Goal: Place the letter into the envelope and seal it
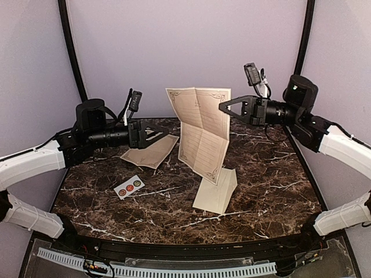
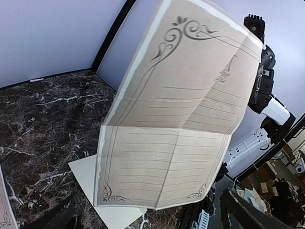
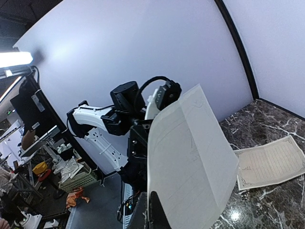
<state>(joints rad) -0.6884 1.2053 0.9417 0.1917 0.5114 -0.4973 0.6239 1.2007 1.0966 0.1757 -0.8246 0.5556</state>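
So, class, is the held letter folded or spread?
Spread: the letter hangs open from the right claw, both lined halves and fold creases showing.

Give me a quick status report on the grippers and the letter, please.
Right gripper shut on letter, held upright in the air. Left gripper open, empty. Envelope flat on table below. Nothing in the way.

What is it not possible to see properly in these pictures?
- The envelope: in the top view, the hanging letter covers part of it, so the state of the flap is unclear.
- The fingertips of the right gripper: in the right wrist view, they are hidden behind the letter.
- The sticker strip: in the top view, it is too small to read.
- The second bordered sheet: in the top view, the open left gripper covers part of it.
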